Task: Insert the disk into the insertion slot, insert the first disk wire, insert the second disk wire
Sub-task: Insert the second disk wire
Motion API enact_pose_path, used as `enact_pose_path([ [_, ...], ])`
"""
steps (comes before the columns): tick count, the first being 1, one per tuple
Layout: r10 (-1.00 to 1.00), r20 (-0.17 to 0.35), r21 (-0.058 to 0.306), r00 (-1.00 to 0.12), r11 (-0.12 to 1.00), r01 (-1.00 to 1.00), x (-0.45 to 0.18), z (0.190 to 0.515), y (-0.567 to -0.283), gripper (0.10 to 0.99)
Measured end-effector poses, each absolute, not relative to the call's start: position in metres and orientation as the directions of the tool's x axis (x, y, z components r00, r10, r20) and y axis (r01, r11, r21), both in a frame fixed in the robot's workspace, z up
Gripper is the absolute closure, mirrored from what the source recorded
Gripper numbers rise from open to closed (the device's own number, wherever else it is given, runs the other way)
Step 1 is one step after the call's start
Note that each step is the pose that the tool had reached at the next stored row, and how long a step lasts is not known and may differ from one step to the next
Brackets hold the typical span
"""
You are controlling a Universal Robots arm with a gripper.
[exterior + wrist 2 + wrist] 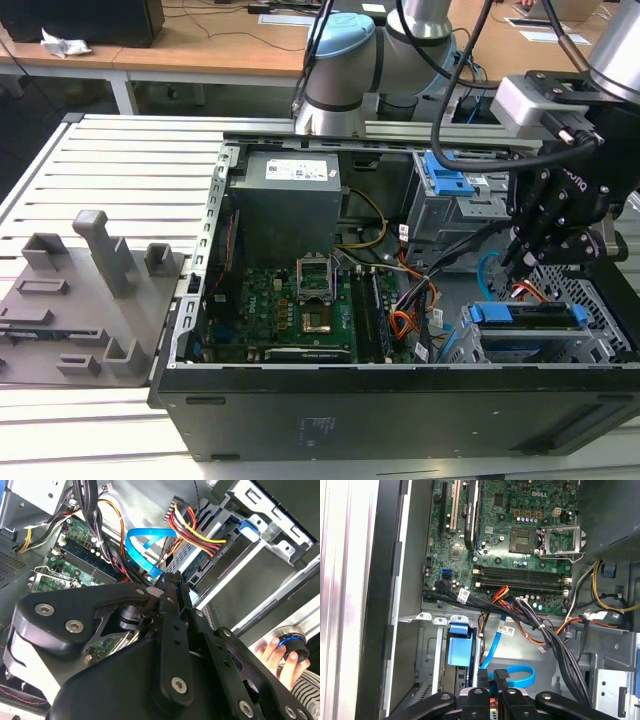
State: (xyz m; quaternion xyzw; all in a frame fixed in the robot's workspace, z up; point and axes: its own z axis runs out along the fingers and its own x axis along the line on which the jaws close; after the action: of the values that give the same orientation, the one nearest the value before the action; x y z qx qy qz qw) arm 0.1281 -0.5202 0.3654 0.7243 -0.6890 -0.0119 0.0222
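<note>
The disk (pixel 525 318), silver in a bright blue carrier, lies in the insertion slot (pixel 578 285), a perforated grey cage at the exterior view's right of the open computer case. My gripper (pixel 515 262) hangs just above the disk's inner end. In both wrist views my gripper (pixel 492 676) (pixel 172 577) has its jaws nearly together, and the end of a flat blue wire (pixel 492 645) (pixel 142 545) sits at its tips. The carrier's blue end (pixel 459 645) lies beside the fingers. A red, yellow and black wire bundle (pixel 197 530) hangs loose nearby.
A taller grey cage with a blue clip (pixel 445 175) stands behind the gripper. The motherboard (pixel 290 305) and power supply (pixel 290 200) fill the case's left part. Grey fixtures (pixel 90 290) lie at the exterior view's left. A person's hand (pixel 277 655) holds a blue-ringed knob.
</note>
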Motion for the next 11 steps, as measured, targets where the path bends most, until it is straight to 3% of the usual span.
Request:
enact_pose_path([
  [11, -0.999, 0.013, 0.049, 0.050, -0.050, -0.998, 0.1355, 0.3586, -0.5202, 0.925],
])
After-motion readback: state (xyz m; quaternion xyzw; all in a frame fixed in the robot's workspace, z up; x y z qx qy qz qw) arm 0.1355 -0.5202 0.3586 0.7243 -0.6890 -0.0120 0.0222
